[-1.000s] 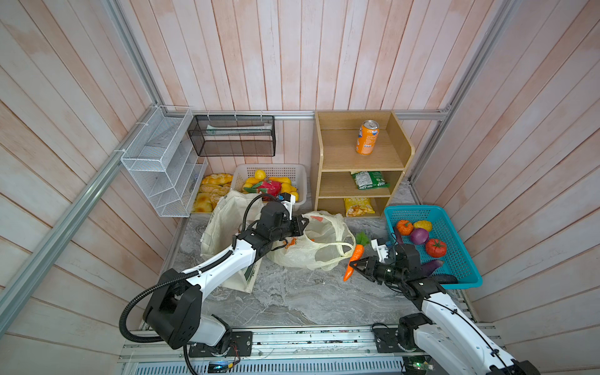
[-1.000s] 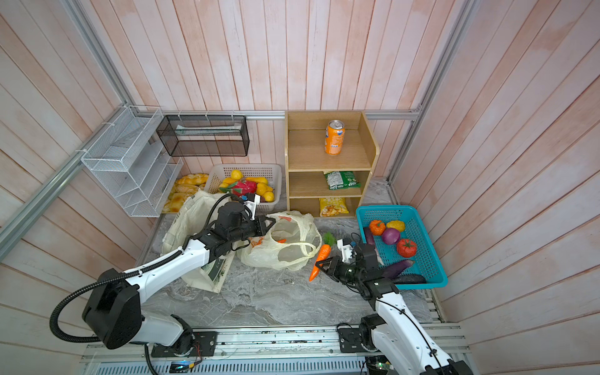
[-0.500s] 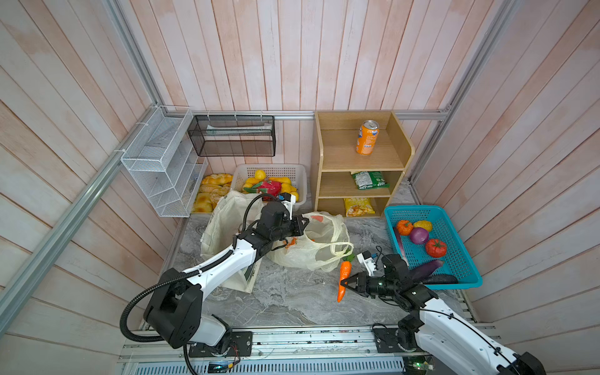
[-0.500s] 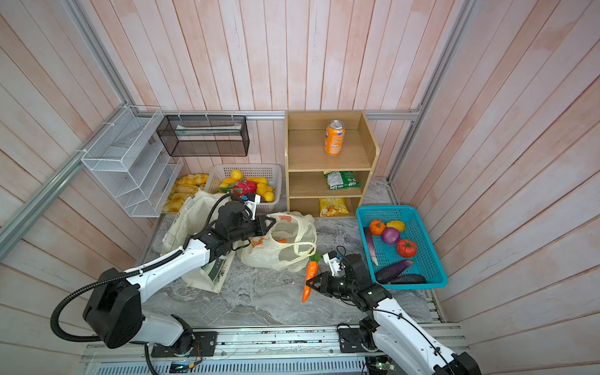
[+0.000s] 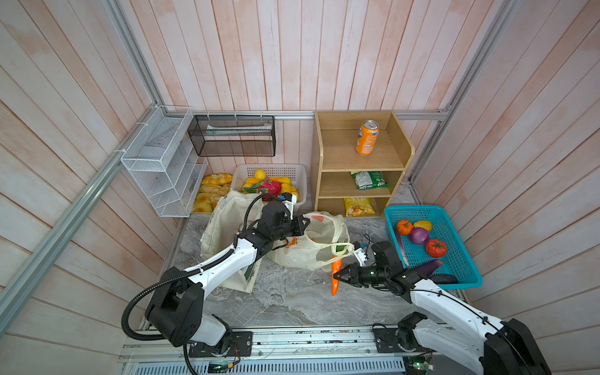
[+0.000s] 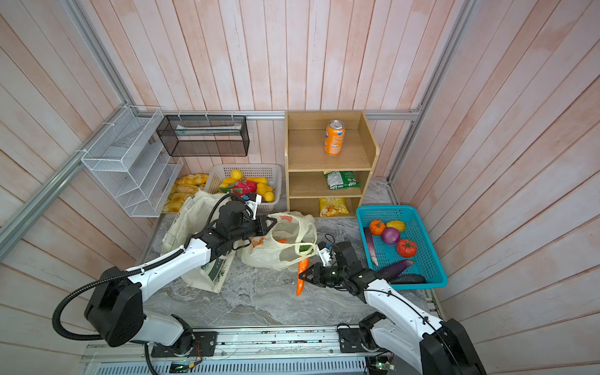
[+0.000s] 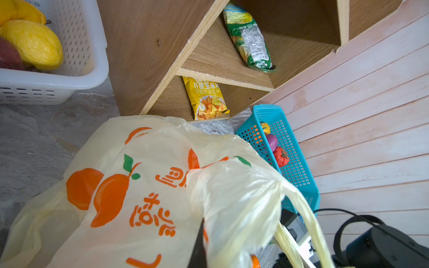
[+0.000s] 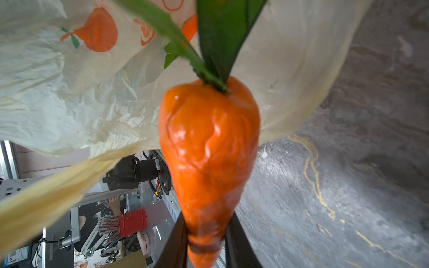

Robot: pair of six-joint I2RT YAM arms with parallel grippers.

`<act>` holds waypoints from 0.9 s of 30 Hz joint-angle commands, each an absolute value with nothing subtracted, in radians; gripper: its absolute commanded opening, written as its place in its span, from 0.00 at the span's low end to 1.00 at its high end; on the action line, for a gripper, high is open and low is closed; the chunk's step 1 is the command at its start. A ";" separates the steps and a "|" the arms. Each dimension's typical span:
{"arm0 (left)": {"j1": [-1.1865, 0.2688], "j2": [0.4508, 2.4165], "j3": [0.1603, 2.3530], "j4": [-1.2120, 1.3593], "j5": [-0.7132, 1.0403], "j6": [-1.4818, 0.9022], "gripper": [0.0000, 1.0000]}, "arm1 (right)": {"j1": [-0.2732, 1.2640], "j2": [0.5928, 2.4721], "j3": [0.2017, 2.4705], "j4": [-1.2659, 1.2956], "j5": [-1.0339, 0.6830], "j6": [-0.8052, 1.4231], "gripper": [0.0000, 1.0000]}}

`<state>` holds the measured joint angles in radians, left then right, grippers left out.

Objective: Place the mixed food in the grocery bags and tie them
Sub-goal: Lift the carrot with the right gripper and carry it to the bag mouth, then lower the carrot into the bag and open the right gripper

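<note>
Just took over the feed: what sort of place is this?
Probably a staged mock grocery corner: wooden shelf with an orange soda can, blue basket of toy vegetables, plank walls.

upright orange toy carrot (image 5: 335, 267), green top at the pale-yellow orange-printed plastic bag (image 5: 310, 256), cream canvas tote (image 5: 220, 211) just beside

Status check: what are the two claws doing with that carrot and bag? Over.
Left gripper shut on plastic bag rim. Right gripper shut on carrot, outside the bag. Bag handle loop right at carrot's leaves, might snag.
</note>
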<state>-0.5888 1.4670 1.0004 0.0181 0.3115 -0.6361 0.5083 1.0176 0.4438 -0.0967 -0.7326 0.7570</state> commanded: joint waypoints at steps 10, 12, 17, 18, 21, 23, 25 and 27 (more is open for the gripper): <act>-0.584 1.468 1.023 0.032 0.402 -0.568 0.00 | 0.359 1.159 0.603 -0.023 -0.816 0.661 0.12; -0.584 1.472 1.023 0.039 0.418 -0.569 0.00 | 0.326 1.175 0.593 0.049 -0.825 0.712 0.12; -0.590 1.488 1.030 0.077 0.460 -0.594 0.00 | 0.330 1.243 0.612 0.164 -0.836 0.782 0.12; -0.593 1.492 1.033 0.083 0.466 -0.596 0.00 | 0.333 1.249 0.615 0.176 -0.828 0.789 0.13; -0.610 1.500 1.037 0.093 0.470 -0.597 0.00 | 0.335 1.252 0.621 0.196 -0.794 0.804 0.15; -0.622 1.507 1.037 0.110 0.478 -0.606 0.00 | 0.335 1.249 0.616 0.224 -0.760 0.822 0.16; -0.639 1.519 1.038 0.129 0.484 -0.620 0.00 | 0.335 1.249 0.603 0.275 -0.732 0.863 0.16; -0.657 1.534 1.043 0.155 0.497 -0.637 0.00 | 0.345 1.261 0.595 0.320 -0.705 0.897 0.17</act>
<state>-0.6361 1.5116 1.0084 0.0917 0.4614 -0.6151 0.3336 1.2522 0.5900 0.2131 -0.7589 0.8371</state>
